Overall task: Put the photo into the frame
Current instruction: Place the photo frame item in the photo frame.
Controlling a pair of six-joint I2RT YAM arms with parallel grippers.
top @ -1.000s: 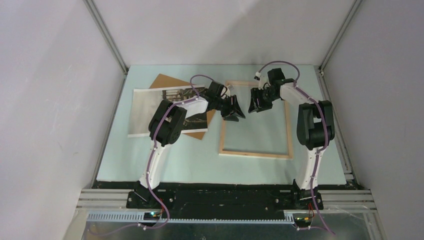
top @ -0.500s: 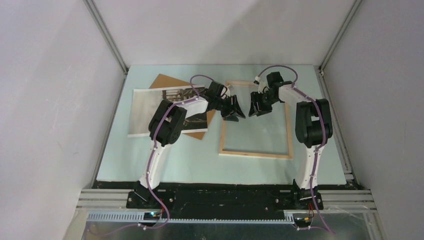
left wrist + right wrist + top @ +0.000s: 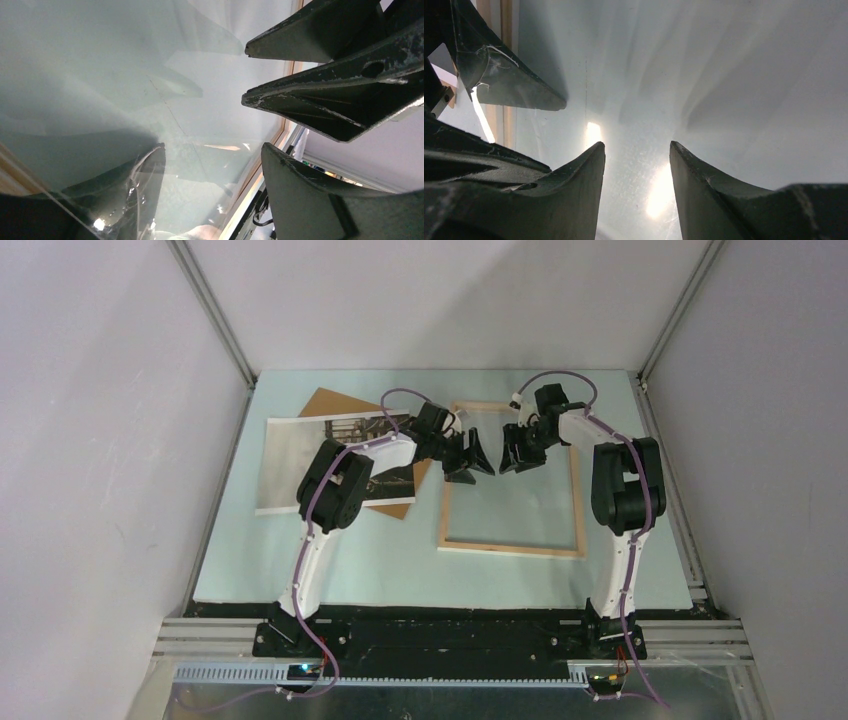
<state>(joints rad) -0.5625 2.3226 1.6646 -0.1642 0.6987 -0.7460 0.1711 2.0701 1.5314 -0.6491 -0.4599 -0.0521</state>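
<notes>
The frame (image 3: 510, 548) lies flat at centre right, pale wood edges up, with its clear pane (image 3: 515, 505) in the middle. The photo (image 3: 295, 465) lies to its left, partly hidden by the left arm. My left gripper (image 3: 478, 455) and right gripper (image 3: 505, 454) face each other, close together, low over the upper part of the pane, both open and empty. In the left wrist view my left gripper (image 3: 212, 150) has one finger (image 3: 142, 192) showing through a loose clear film. In the right wrist view my right gripper (image 3: 636, 147) spreads over the glossy pane (image 3: 724, 75).
A plain brown backing board (image 3: 330, 403) lies under the photo, one corner pointing to the back. The frame's wood rail (image 3: 506, 30) runs beside the left gripper's finger (image 3: 509, 80). Enclosure walls stand at left, right and back.
The right gripper has moved a little left, toward the left gripper; the left gripper has stayed in place. The gap between them has narrowed. Frame and photo have not moved.
</notes>
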